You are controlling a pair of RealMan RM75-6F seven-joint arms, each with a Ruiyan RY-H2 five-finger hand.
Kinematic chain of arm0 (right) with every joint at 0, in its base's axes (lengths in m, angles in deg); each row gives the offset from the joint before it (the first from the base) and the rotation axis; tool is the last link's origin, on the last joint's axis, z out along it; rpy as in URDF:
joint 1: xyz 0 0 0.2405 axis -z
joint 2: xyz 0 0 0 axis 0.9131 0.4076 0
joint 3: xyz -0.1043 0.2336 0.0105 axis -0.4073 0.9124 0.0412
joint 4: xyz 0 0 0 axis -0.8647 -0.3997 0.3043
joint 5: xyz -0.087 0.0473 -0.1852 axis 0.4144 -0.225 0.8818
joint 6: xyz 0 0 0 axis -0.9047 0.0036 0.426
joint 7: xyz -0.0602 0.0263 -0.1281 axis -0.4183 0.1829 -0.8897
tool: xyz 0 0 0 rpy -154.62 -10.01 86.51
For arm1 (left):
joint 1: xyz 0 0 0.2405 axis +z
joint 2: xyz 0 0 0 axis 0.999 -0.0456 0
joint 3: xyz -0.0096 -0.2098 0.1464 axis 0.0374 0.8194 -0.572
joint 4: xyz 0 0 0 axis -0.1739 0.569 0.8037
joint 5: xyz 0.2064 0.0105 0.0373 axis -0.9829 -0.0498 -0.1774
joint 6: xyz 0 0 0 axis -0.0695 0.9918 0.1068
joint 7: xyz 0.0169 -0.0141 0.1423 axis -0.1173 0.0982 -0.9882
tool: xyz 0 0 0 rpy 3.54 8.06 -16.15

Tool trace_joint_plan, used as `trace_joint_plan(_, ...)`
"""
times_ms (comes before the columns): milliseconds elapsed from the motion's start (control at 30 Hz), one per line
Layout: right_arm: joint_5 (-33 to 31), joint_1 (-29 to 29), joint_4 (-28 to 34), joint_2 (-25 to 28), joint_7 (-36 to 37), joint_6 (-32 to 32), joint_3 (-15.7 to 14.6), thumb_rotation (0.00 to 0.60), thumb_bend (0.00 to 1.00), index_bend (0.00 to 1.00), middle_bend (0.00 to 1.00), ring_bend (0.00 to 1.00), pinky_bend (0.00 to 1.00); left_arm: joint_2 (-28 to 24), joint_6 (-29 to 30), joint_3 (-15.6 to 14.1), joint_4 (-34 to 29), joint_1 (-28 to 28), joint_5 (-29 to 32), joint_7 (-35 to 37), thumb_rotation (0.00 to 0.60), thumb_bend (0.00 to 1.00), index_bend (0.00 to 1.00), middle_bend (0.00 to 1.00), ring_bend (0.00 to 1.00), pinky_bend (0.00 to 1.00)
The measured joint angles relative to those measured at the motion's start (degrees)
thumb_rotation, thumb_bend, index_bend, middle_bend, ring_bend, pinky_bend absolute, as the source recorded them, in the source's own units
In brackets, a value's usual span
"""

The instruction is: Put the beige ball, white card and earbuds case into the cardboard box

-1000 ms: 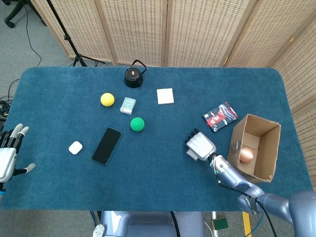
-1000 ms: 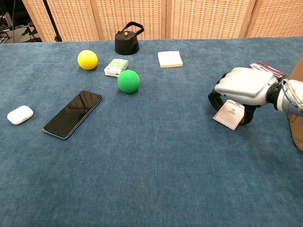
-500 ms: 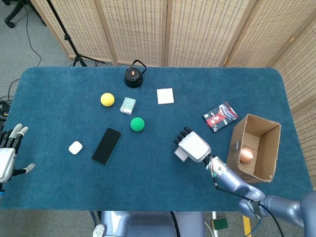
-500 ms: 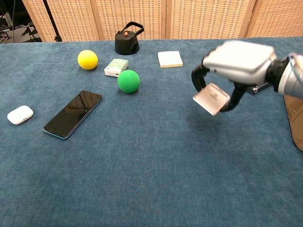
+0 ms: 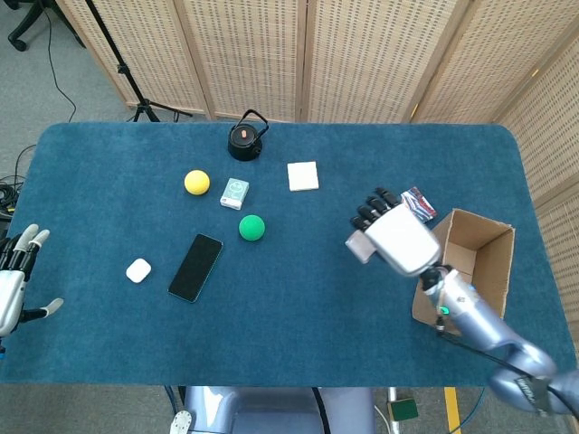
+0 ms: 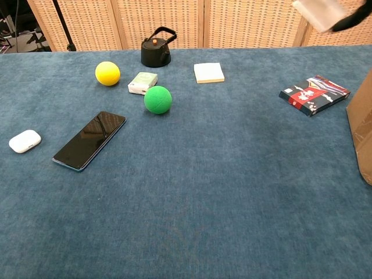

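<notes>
your right hand (image 5: 398,240) is raised above the table (image 5: 298,307), just left of the cardboard box (image 5: 470,267), fingers closed on the white card (image 5: 360,245); in the chest view the card shows only at the top edge, blurred. your left hand (image 5: 13,280) hangs off the table's left edge, fingers spread, holding nothing. the earbuds case (image 6: 24,140) lies on the cloth near the left edge, beside the black phone (image 6: 90,140). the beige ball can't be made out in the box from here. yellow ball (image 6: 107,73), green ball (image 6: 157,99), kettle (image 6: 156,49) and sticky-note pad (image 6: 208,72) sit toward the far side.
</notes>
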Motion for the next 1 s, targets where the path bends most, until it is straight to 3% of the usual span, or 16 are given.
trace_joint_plan(100,1.5,2.7,-1.6,3.5,2.7,-1.9,-1.0,0.600,0.16,0.51,0.48,0.34,0.24,0.0,-0.2,0.0,-0.3,-0.1,0.1,-0.3,0.600,0.00,0.00,0.00,0.00,0.00)
trace_joint_plan(333,3.2,7.7,-11.3,4.2,10.0,-5.4,-4.2,0.600,0.16,0.51,0.48,0.34,0.24,0.2,-0.4,-0.1,-0.5,-0.3,0.1,-1.2,0.600,0.00,0.00,0.00,0.00,0.00)
trace_joint_plan(633,3.7,11.3,-25.5,-0.4,17.4,-5.9,-7.3,0.600,0.16,0.51,0.48,0.34,0.25,0.7,-0.5,-0.2,-0.9,-0.4,0.1,-2.4,0.600,0.00,0.00,0.00,0.00,0.00)
trace_joint_plan(900,4.4,12.1,-31.4,-4.4,20.7,-5.8,-8.1,0.600,0.14,0.51,0.47,0.34,0.25,0.9,-0.8,-0.1,-0.8,-0.5,0.5,-2.8,0.600,0.00,0.00,0.00,0.00,0.00)
trace_joint_plan(1000,5.0,12.1,-33.0,-5.4,21.1,-5.6,-8.5,0.600,0.09,0.46,0.38,0.33,0.25,0.9,-0.8,-0.1,-0.6,-0.5,0.7,-2.5,0.600,0.00,0.00,0.00,0.00,0.00)
